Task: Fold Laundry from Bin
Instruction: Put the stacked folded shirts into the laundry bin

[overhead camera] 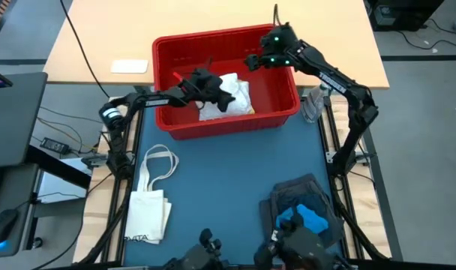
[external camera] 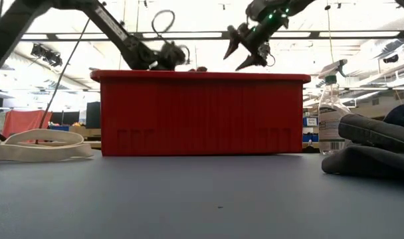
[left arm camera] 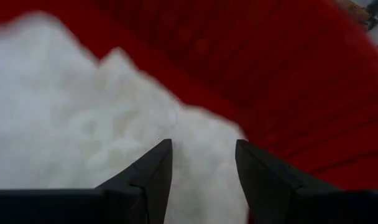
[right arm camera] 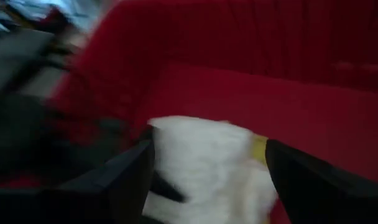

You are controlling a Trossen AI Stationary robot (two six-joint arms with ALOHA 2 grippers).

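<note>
laundry (overhead camera: 235, 94) in bin (overhead camera: 213, 124), tote bag (overhead camera: 149, 202) in front.

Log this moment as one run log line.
left gripper: open over white cloth | right gripper: open above bin | folded pile: on table

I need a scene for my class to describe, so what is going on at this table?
A two-armed robot is sorting laundry from a red bin. The left end effector is down inside the bin, open just above a white cloth. The right end effector hovers open over the bin's far right corner, holding nothing. A pile of dark and blue cloths lies on the table, and a cream tote opposite.
</note>
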